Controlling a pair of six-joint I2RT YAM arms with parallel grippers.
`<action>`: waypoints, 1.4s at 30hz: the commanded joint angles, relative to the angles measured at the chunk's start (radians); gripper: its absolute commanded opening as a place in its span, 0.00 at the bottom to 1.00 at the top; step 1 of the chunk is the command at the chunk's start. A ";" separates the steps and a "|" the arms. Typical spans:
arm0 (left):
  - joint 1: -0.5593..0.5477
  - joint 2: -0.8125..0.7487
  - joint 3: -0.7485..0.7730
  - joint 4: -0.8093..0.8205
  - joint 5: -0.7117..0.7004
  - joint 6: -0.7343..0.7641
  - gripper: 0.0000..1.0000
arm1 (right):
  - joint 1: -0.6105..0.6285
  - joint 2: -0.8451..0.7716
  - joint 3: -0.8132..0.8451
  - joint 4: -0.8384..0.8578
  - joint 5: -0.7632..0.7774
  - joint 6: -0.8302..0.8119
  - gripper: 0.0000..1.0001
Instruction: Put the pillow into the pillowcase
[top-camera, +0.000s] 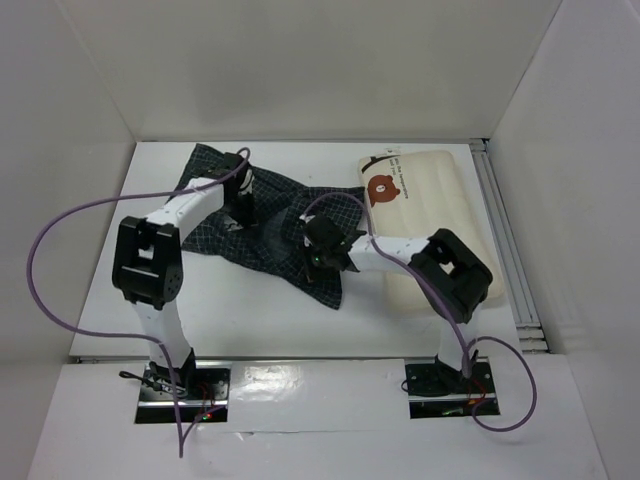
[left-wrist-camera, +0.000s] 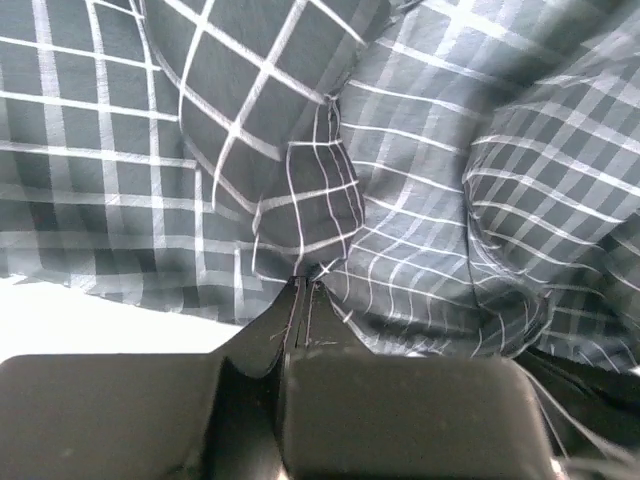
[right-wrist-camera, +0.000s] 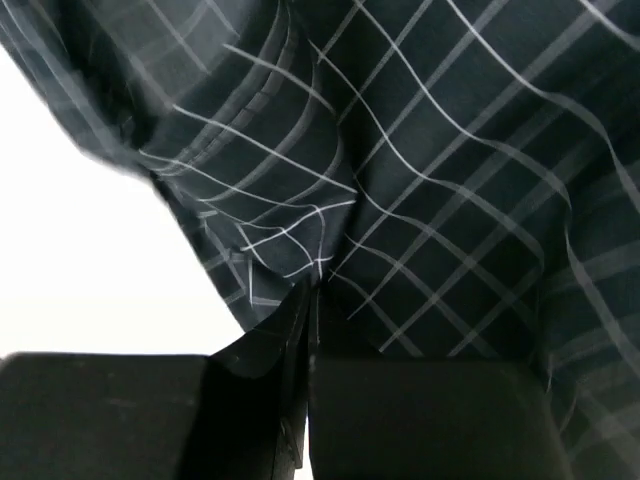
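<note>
The dark navy pillowcase (top-camera: 270, 230) with its thin white grid lies crumpled across the middle of the table. The cream pillow (top-camera: 425, 195) with a brown bear face lies at the right, its near part under my right arm. My left gripper (top-camera: 243, 208) stands over the pillowcase's left part; in the left wrist view it (left-wrist-camera: 305, 283) is shut on a pinch of the checked cloth (left-wrist-camera: 300, 190). My right gripper (top-camera: 318, 258) is at the pillowcase's right near corner; in the right wrist view it (right-wrist-camera: 316, 285) is shut on a fold of the fabric (right-wrist-camera: 420, 170).
White walls close in the table on the left, back and right. A metal rail (top-camera: 505, 240) runs along the right edge beside the pillow. Purple cables (top-camera: 60, 240) loop from both arms. White tabletop (top-camera: 250, 320) lies between the pillowcase and the arm bases.
</note>
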 joint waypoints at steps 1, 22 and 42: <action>0.007 -0.130 -0.025 -0.027 0.057 0.035 0.00 | 0.047 -0.137 -0.100 0.014 0.062 0.032 0.00; -0.003 -0.356 -0.158 0.059 0.292 0.046 0.00 | -0.031 -0.366 0.047 -0.235 0.461 0.036 0.82; -0.420 0.109 0.176 -0.200 -0.650 0.058 0.84 | -0.341 -0.536 -0.080 -0.219 0.266 0.055 0.97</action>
